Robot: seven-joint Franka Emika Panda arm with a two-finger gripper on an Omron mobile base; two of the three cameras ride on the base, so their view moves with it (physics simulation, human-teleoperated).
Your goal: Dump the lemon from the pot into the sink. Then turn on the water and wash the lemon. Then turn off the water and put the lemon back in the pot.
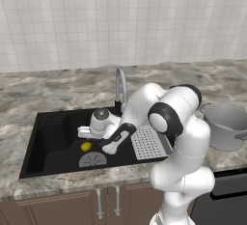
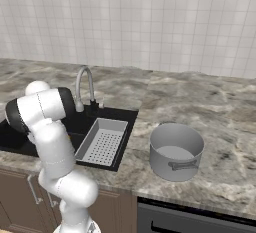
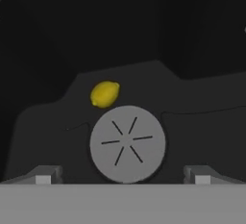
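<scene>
Hiding sink (image 2: 15, 144) floor, arm; lemon (image 1: 86, 146) covered only in right base view

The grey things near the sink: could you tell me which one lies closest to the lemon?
The round grey drain on the sink floor, right beside the lemon; the perforated tray and pot are farther off.

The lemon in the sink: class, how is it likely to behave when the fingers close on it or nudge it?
The lemon is a small smooth oval lying loose on the sink floor beside the drain, so a nudge would probably roll it. Its rounded skin may squirt out of an off-centre pinch. It looks firm and probably light, so the open fingers should lift it easily.
</scene>
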